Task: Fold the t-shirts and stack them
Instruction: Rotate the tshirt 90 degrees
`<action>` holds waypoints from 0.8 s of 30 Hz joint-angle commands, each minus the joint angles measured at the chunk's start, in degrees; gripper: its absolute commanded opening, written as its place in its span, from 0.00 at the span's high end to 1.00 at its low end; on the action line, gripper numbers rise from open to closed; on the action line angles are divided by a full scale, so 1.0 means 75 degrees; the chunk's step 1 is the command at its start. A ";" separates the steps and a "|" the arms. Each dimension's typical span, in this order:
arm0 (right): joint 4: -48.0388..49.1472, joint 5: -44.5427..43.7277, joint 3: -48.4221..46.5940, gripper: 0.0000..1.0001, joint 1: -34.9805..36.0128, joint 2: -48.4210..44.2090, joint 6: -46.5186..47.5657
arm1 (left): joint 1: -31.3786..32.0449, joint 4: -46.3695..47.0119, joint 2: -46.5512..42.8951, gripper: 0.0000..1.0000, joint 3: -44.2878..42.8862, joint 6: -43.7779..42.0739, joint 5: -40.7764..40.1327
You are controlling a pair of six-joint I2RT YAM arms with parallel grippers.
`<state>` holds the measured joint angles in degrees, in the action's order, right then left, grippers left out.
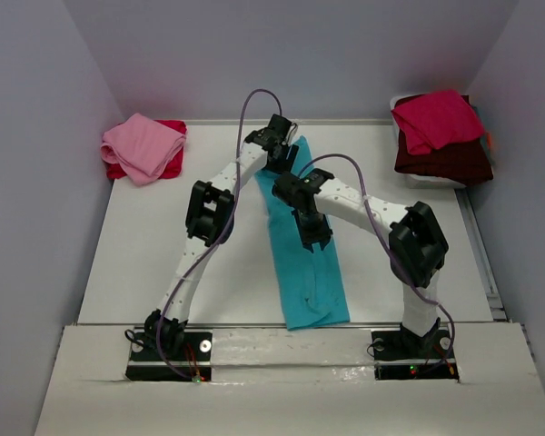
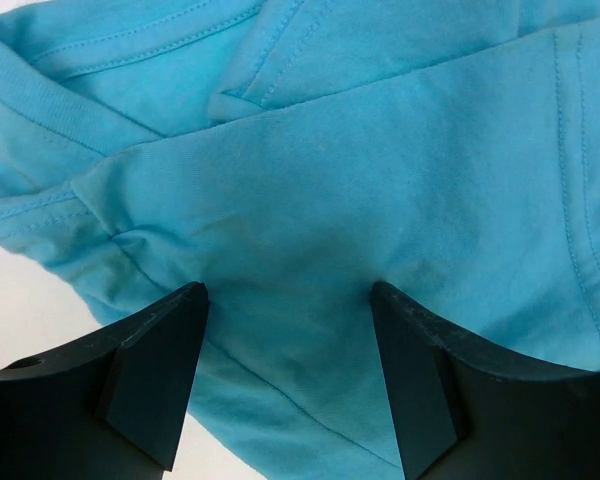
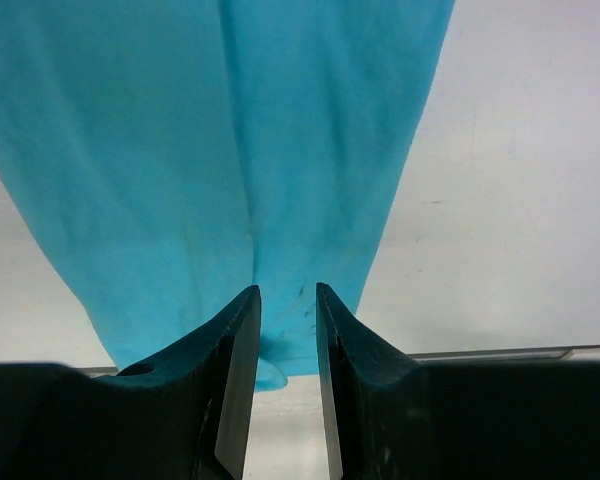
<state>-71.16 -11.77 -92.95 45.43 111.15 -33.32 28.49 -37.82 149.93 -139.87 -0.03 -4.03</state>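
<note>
The turquoise t-shirt [image 1: 309, 272] lies folded into a long narrow strip down the middle of the table, its collar end at the far side. My left gripper [image 1: 279, 148] hovers over that far end. In the left wrist view it [image 2: 288, 292] stands wide open, with cloth [image 2: 330, 180] spread below both fingers. My right gripper [image 1: 314, 236] is over the middle of the strip, pointing toward the near edge. Seen from the right wrist, it [image 3: 287, 292] has its jaws a narrow gap apart with nothing between them, and the shirt's near part [image 3: 180, 150] lies beyond.
A pink t-shirt [image 1: 143, 145] lies folded on a red one [image 1: 174, 127] at the back left corner. At the back right, a crimson shirt [image 1: 436, 118] sits on a dark maroon one [image 1: 445, 162]. Walls close in the table on three sides.
</note>
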 commanded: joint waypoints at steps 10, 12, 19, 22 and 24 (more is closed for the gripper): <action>0.0100 -0.0317 -0.0205 0.65 -0.0397 -0.0207 0.0001 | 0.0080 0.0121 -0.0523 0.21 0.0167 -0.0043 0.1008; 0.0159 -0.0364 -0.0193 0.65 -0.0467 -0.0207 0.0001 | 0.0150 0.0355 -0.0840 0.21 0.0519 0.0050 0.0609; 0.0604 -0.0341 -0.0485 0.65 -0.1076 -0.0055 -0.0045 | 0.0150 -0.0136 -0.1731 0.20 0.0708 0.0729 -0.0411; 0.0745 -0.0329 -0.1047 0.65 -0.1404 0.0236 -0.0092 | 0.0150 -0.0289 -0.2200 0.20 0.1116 0.1082 -0.0609; 0.0896 -0.0387 -0.1387 0.65 -0.1498 0.0425 -0.0081 | 0.0150 -0.0347 -0.2458 0.20 0.1282 0.1176 -0.0704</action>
<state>-68.93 -12.97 -97.19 36.21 112.09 -33.28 29.26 -38.39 141.45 -132.35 5.02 -5.15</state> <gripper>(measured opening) 0.347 0.793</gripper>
